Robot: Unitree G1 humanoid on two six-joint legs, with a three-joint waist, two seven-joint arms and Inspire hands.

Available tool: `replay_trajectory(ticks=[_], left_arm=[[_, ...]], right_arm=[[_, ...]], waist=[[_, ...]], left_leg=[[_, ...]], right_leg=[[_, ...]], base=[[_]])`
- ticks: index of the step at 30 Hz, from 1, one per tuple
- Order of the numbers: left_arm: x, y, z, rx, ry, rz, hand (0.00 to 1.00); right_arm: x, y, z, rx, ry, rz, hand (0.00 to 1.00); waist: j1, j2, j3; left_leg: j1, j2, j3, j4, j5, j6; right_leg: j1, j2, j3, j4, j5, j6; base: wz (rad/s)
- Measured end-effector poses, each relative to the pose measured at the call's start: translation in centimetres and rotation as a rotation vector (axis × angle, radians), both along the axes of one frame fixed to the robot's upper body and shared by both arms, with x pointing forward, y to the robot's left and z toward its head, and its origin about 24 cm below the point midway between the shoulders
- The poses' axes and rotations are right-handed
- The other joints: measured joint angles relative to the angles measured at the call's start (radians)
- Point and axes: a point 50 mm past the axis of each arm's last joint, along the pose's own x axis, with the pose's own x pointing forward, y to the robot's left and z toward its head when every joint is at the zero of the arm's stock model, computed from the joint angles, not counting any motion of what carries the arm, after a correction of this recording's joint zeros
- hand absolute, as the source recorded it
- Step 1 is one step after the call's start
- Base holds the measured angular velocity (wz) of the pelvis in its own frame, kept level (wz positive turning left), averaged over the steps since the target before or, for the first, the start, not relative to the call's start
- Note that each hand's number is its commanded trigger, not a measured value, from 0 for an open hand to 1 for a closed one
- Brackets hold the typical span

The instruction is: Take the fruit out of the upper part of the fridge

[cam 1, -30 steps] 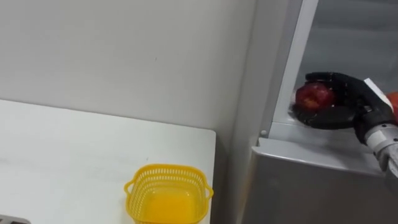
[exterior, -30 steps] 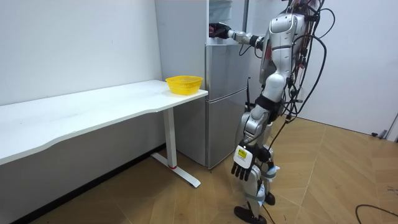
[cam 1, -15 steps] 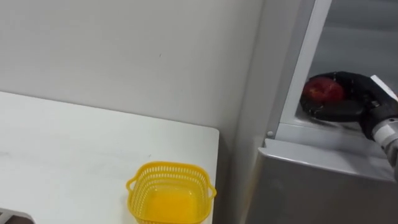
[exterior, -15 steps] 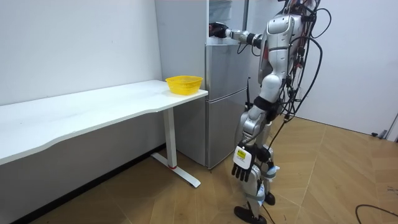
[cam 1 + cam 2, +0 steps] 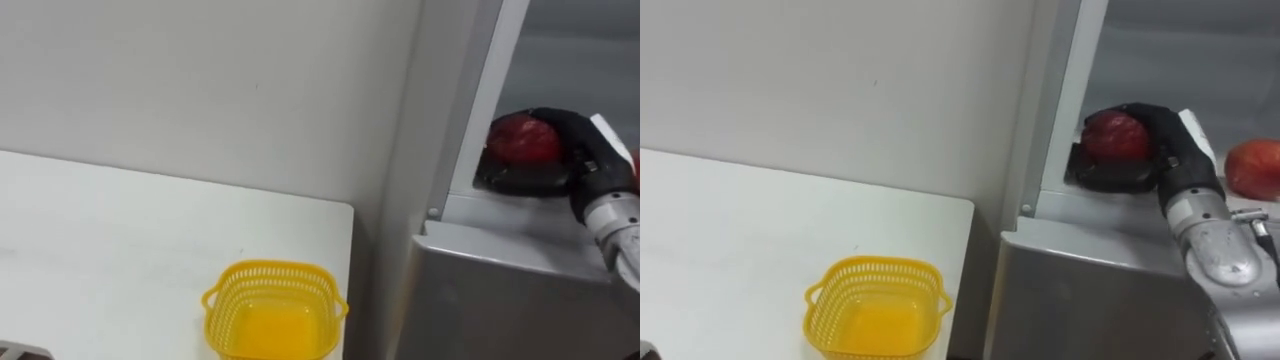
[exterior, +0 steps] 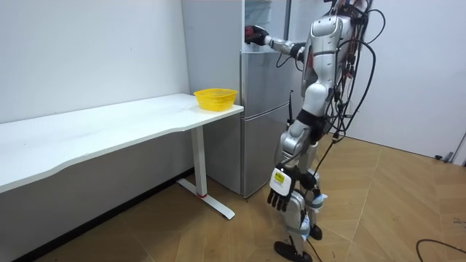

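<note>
Apple (image 5: 522, 140): we see it inside the right hand (image 5: 583, 160), at the front edge of the fridge's (image 5: 500, 290) open upper compartment, just above that compartment's sill.
Apple against the hand: it sits on the left, fingertip side of the palm; dark fingers arch over its top and more of the hand lies beneath it, so only its left face and part of its top show.
Apple's look: round, deep red, with a slight shine and a paler patch near the top.
Right hand: we read it as clasped round the apple, with the wrist running off to the right and downward.
Writing: we can make out no print on the apple or on the fridge; the yellow tag on the left hand (image 6: 279, 198) is too small for us to read.
Second fruit (image 5: 1254, 168): red-orange and round, it lies deeper in the compartment, to the right of the right hand's wrist and apart from it.
Basket (image 5: 274, 310): yellow, with an open-weave wall, it stands well below and to the left of the right hand, on the white table (image 5: 100, 250) near the corner beside the fridge.
Left hand: in the room view it hangs low at the robot's side, fingers loose and pointing down, holding nothing.
Stance: we see the robot upright before the fridge, right arm raised toward the upper compartment.
</note>
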Motion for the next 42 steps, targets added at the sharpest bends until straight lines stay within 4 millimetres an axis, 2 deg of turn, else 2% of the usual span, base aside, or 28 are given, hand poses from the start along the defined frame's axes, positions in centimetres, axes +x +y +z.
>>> replay_trajectory(ticks=[1,2,3,5,7,10,12,17,21,27,29,33,36,38,40,41,42], left_arm=[[-0.2,0.0,0.0,-0.003,-0.006,0.006,0.00],[-0.2,0.1,0.0,-0.003,-0.020,0.015,0.00],[-0.4,0.1,0.1,0.000,-0.022,0.016,0.00],[-0.8,-0.1,0.0,0.004,-0.031,0.015,0.00],[-0.9,-0.4,-0.1,-0.008,-0.034,0.017,0.00],[-1.3,-1.1,-0.4,-0.034,-0.035,0.036,0.00],[-1.8,-1.2,-0.5,-0.039,-0.024,0.039,0.00],[-1.9,-1.3,-0.5,-0.041,-0.019,0.040,0.00],[-1.6,-1.4,-0.5,-0.043,-0.026,0.038,0.00],[-1.7,-1.5,-0.6,-0.051,-0.029,0.032,0.00],[-1.7,-1.5,-0.6,-0.053,-0.027,0.028,0.00],[-1.1,-1.7,-0.7,-0.060,-0.033,0.000,0.00],[-0.1,-1.9,-0.7,-0.073,-0.048,-0.022,0.00],[0.5,-1.8,-0.6,-0.070,-0.050,-0.060,0.00],[0.7,-1.7,-0.6,-0.067,-0.053,-0.075,0.00],[0.9,-1.7,-0.6,-0.068,-0.056,-0.079,0.00],[1.0,-1.7,-0.6,-0.068,-0.060,-0.080,0.00]], right_arm=[[-0.9,0.5,0.1,0.016,-0.040,0.004,1.00],[-1.8,1.2,-0.1,0.033,-0.068,0.020,1.00],[-2.3,1.5,-0.2,0.036,-0.079,0.025,1.00],[-4.3,2.7,-0.6,0.032,-0.114,0.051,1.00],[-5.1,3.7,-0.6,0.046,-0.135,0.083,1.00],[-6.2,4.8,0.8,0.052,-0.219,0.138,1.00],[-6.8,5.3,1.7,0.051,-0.281,0.163,1.00],[-8.4,6.4,3.6,0.014,-0.446,0.201,1.00],[-8.8,6.8,3.9,-0.052,-0.484,0.181,1.00],[-9.9,8.9,4.3,-0.108,-0.540,0.261,1.00],[-10.3,9.7,4.2,-0.119,-0.540,0.316,1.00],[-10.4,10.9,3.8,-0.145,-0.515,0.384,1.00],[-10.5,12.3,3.2,-0.226,-0.490,0.447,1.00],[-10.8,13.7,2.5,-0.270,-0.457,0.524,1.00],[-10.8,14.4,1.9,-0.302,-0.431,0.571,1.00],[-10.8,14.8,1.6,-0.315,-0.414,0.595,1.00],[-10.7,15.0,1.3,-0.324,-0.404,0.602,1.00]], waist=[[0.000,0.013,0.0010],[-0.002,0.024,-0.0035],[-0.006,0.028,-0.0058],[-0.015,0.036,-0.0054],[-0.019,0.036,-0.0041],[-0.032,0.030,0.0021],[-0.039,0.025,0.0036],[-0.046,0.018,0.0023],[-0.044,0.016,0.0011],[-0.043,0.010,-0.0050],[-0.039,0.005,-0.0069],[-0.028,-0.010,-0.0012],[-0.001,-0.022,0.0024],[0.016,-0.035,0.0101],[0.022,-0.042,0.0136],[0.044,-0.044,0.0138],[0.048,-0.046,0.0129]], left_leg=[[0.005,0.000,-0.001,-0.002,0.000,0.000],[0.006,0.000,-0.002,-0.007,0.001,0.000],[0.006,0.000,-0.002,-0.011,0.001,0.000],[0.009,0.001,0.002,-0.023,0.001,0.000],[0.008,0.002,0.009,-0.023,0.001,0.000],[0.006,0.000,0.017,-0.023,0.001,0.000],[0.004,0.000,0.019,-0.023,0.001,0.000],[0.003,0.001,0.021,-0.026,0.000,0.000],[-0.007,0.002,0.022,-0.026,0.001,0.000],[-0.022,0.002,0.022,-0.029,0.001,0.000],[-0.020,0.002,0.021,-0.029,0.001,0.000],[-0.016,0.002,0.021,-0.030,0.001,0.000],[-0.021,0.003,0.015,-0.030,0.001,0.000],[-0.023,0.003,0.008,-0.029,0.001,0.000],[-0.029,0.000,-0.004,-0.027,0.001,0.000],[-0.035,-0.001,-0.004,-0.026,0.001,0.000],[-0.041,-0.002,-0.004,-0.023,0.001,0.000]], right_leg=[[0.003,0.000,0.003,0.000,0.000,0.000],[0.003,0.000,0.002,0.000,0.000,0.000],[0.004,-0.001,0.000,0.000,0.000,0.000],[0.001,0.000,0.000,0.000,0.000,0.001],[-0.001,0.002,0.009,0.000,0.000,0.001],[-0.003,0.001,0.016,-0.001,0.000,0.001],[-0.003,0.001,0.017,-0.001,0.000,0.001],[-0.004,0.004,0.025,0.000,0.000,0.002],[-0.017,0.004,0.024,0.002,0.001,0.002],[-0.036,0.004,0.019,0.003,0.001,0.002],[-0.037,0.003,0.018,0.002,0.001,0.002],[-0.030,0.004,0.017,-0.001,0.001,0.002],[-0.035,0.004,0.017,-0.001,0.001,0.002],[-0.035,0.004,0.013,-0.001,0.001,0.002],[-0.037,0.002,0.008,-0.001,0.001,0.002],[-0.041,0.000,-0.001,0.000,0.001,0.002],[-0.044,-0.001,-0.003,0.000,0.001,0.002]], base=[[-0.08],[-0.06],[0.00],[0.00],[-0.11],[-0.07],[0.00],[0.00],[-0.01],[0.00],[0.00],[-0.01],[0.02],[0.07],[0.13],[0.07],[0.06]])
